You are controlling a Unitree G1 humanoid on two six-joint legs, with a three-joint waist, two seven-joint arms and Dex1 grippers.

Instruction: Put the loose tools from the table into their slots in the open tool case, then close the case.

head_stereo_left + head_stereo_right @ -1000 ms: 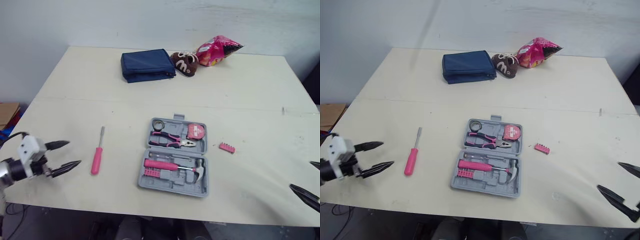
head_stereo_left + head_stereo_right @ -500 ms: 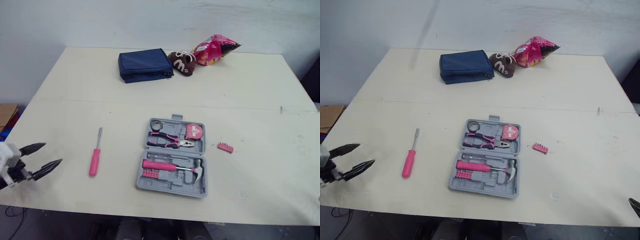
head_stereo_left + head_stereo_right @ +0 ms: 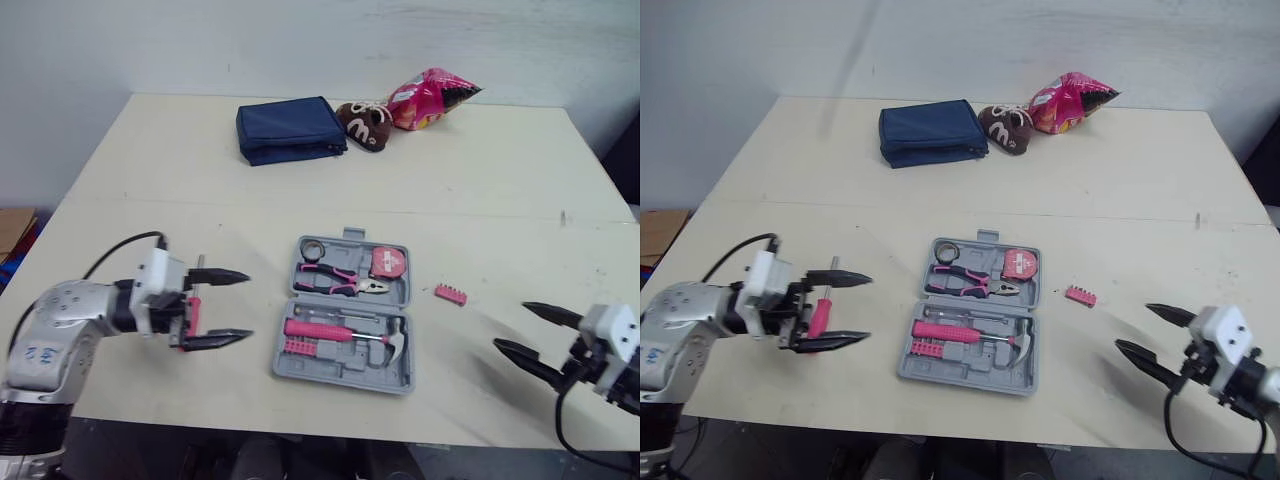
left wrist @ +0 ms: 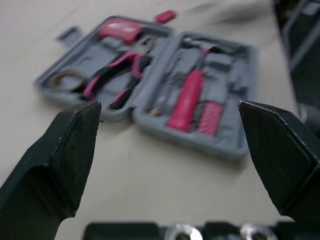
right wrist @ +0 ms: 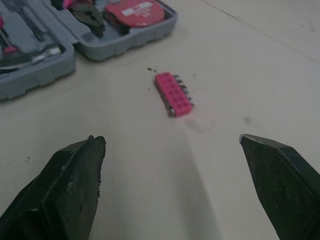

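The grey tool case (image 3: 345, 362) lies open at mid-table, holding pliers, a tape measure, a hammer and a roll of tape. A pink screwdriver (image 3: 193, 311) lies left of the case, partly hidden by my left gripper (image 3: 247, 306). That gripper hovers over it, open, fingers pointing at the case (image 4: 227, 147). A small pink bit holder (image 3: 451, 294) lies on the table right of the case. My right gripper (image 3: 511, 326) is open, short of the bit holder (image 5: 173, 94) and pointing at it, with nothing between its fingers.
At the table's far side lie a navy pouch (image 3: 290, 128), a brown plush toy (image 3: 365, 124) and a pink snack bag (image 3: 430, 97). The table's front edge (image 3: 300, 432) runs just below the case. A cardboard box (image 3: 14, 226) sits past the left edge.
My left gripper swung in from the left edge to over the screwdriver. My right gripper came back into view from the lower right, toward the bit holder. Tools and case have not moved.
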